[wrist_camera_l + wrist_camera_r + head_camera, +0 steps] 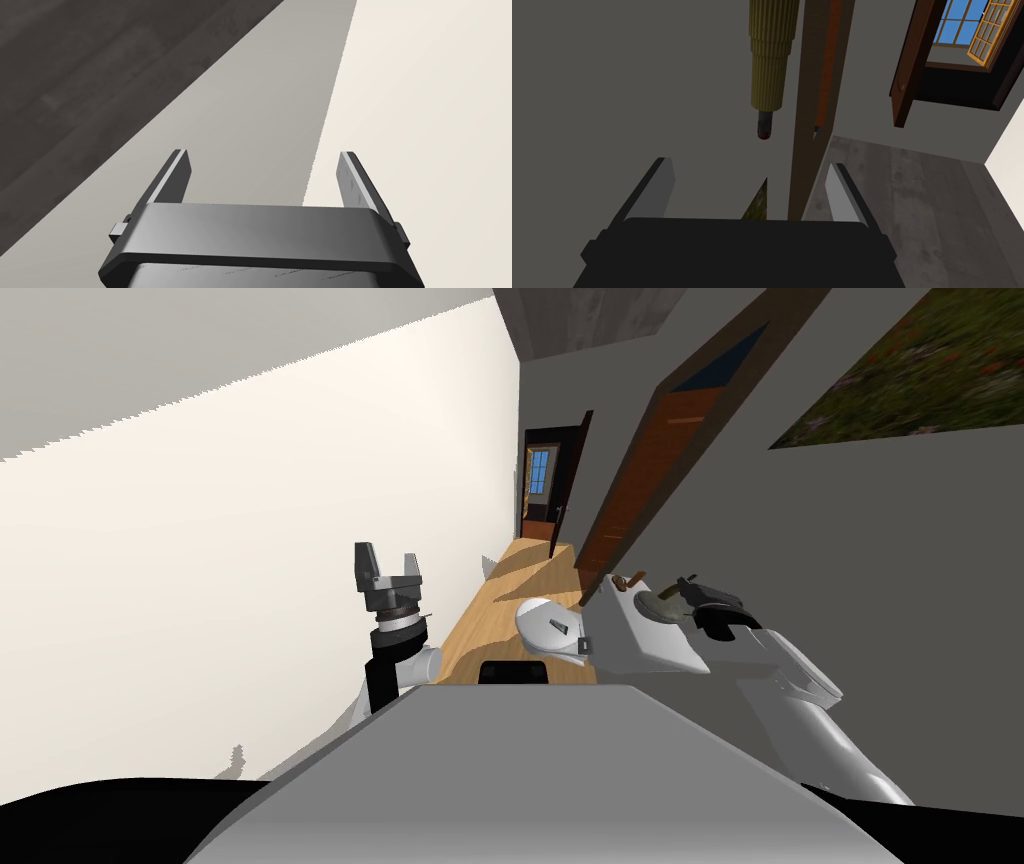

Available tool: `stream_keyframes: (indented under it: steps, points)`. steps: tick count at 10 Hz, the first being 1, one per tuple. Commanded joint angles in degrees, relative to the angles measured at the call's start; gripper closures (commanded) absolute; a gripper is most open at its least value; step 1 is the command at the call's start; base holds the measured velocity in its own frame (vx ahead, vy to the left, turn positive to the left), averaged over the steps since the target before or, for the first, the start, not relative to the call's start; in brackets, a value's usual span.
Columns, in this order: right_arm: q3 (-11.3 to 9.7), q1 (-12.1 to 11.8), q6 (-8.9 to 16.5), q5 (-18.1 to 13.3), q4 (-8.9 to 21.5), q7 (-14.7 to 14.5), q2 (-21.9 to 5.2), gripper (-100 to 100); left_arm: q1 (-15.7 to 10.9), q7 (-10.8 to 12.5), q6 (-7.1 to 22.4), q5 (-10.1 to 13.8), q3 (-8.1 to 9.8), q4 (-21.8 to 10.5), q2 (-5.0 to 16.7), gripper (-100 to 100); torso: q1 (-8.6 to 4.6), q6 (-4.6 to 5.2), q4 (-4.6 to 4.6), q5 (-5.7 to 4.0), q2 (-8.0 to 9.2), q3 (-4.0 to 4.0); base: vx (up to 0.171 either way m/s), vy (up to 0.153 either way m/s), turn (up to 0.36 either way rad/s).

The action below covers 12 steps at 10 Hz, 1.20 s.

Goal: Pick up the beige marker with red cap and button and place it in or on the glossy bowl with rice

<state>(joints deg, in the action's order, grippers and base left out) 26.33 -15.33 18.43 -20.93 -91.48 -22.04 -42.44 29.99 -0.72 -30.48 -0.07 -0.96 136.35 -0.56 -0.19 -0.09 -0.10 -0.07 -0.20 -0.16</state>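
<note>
A white bench (650, 648) is seen standing on the light wooden floor (500, 588), at the floor strip's 4 o'clock, with a round greyish bowl (655, 604) set on top and a small brown thing (630, 582) at the bowl's 11 o'clock.

Open air lies before the left gripper (263, 152), while a brown door frame (807, 100) and a ribbed olive cylinder (769, 60) stand ahead of the right gripper (749, 164).

Your left gripper (387, 552) stands raised, pointing up on a bent arm, its fingers (176, 172) spread wide apart. Your right gripper (751, 167) is out ahead on a stretched white forearm, its fingers (662, 192) parted just as wide.
</note>
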Motion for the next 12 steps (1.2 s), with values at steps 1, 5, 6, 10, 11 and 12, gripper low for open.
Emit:
stream_keyframes:
  steps: [1, 5, 6, 10, 11, 12]
  points:
    - [0.1, -0.6, 1.4, 1.5, -0.7, 0.3, -1.8, -100, 0.0, 0.0, 0.0, 0.0, 0.00, 0.0, 0.0, 0, 0.00, 0.00, 0.00, 0.00, 0.00, 0.00, -0.044, 0.015, 0.030]
    - [0.2, -1.6, 5.0, 5.0, -2.5, 1.0, -6.1, -100, 0.0, 0.0, 0.0, 0.0, 0.00, 0.0, 0.0, 0, -0.02, 0.00, -0.01, -0.01, -0.02, -0.01, -0.037, 0.009, 0.037]
    - [0.2, -1.9, 5.9, 5.9, -3.0, 1.2, -7.1, -100, 0.0, 0.0, 0.0, 0.0, 0.00, 0.0, 0.0, 0, -0.02, 0.00, 0.00, -0.01, -0.02, -0.01, -0.039, 0.012, 0.039]
    - [0.2, -1.5, 5.0, 5.3, -2.2, 1.1, -6.5, 0, 0.0, 0.0, 0.0, 0.0, 0.00, 0.0, 0.0, 0, -0.05, 0.01, -0.04, -0.03, -0.15, -0.08, -0.004, 0.001, 0.002]
    - [0.2, -1.5, 5.0, 5.3, -2.2, 1.1, -6.5, 0, 0.0, 0.0, 0.0, 0.0, 0.00, 0.0, 0.0, 0, -0.05, 0.01, -0.04, -0.03, -0.16, -0.09, 0.000, 0.000, 0.000]
    - [0.2, -1.5, 5.0, 5.3, -2.2, 1.1, -6.5, 0, 0.0, 0.0, 0.0, 0.0, 0.00, 0.0, 0.0, 0, -0.05, 0.01, -0.04, -0.03, -0.16, -0.09, 0.000, 0.000, 0.000]
